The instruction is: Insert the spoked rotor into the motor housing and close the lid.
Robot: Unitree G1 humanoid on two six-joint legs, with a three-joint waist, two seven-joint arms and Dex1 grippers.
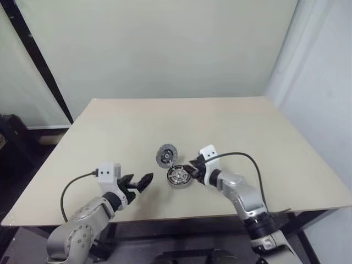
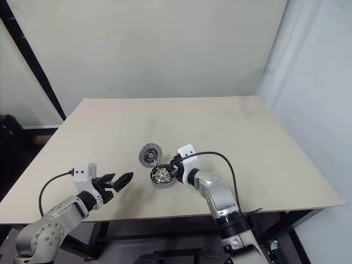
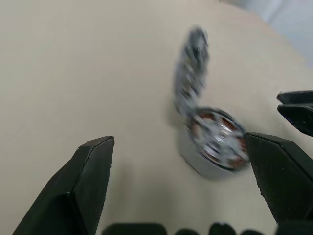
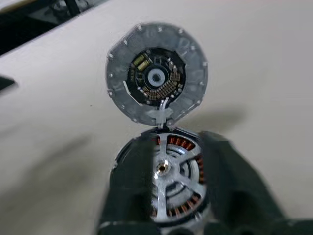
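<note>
The motor housing (image 1: 179, 177) is a short silver cylinder with copper windings, lying near the front middle of the table. The spoked rotor (image 4: 162, 169), with a silvery hub, sits inside it. Its round grey lid (image 1: 166, 155) stands upright on a hinge at the housing's far rim, with a circuit board (image 4: 156, 73) on its inner face. My right gripper (image 1: 191, 171) reaches in from the right, its black fingers (image 4: 230, 186) hovering just clear of the housing. My left gripper (image 1: 146, 181) hovers open a short way to the left, empty and pointing at the housing (image 3: 215, 147).
The beige table (image 1: 231, 121) stretches far back and to both sides of the housing. Its front edge runs just below both grippers. A pale wall stands behind it, and a black post (image 1: 38, 60) leans at the far left.
</note>
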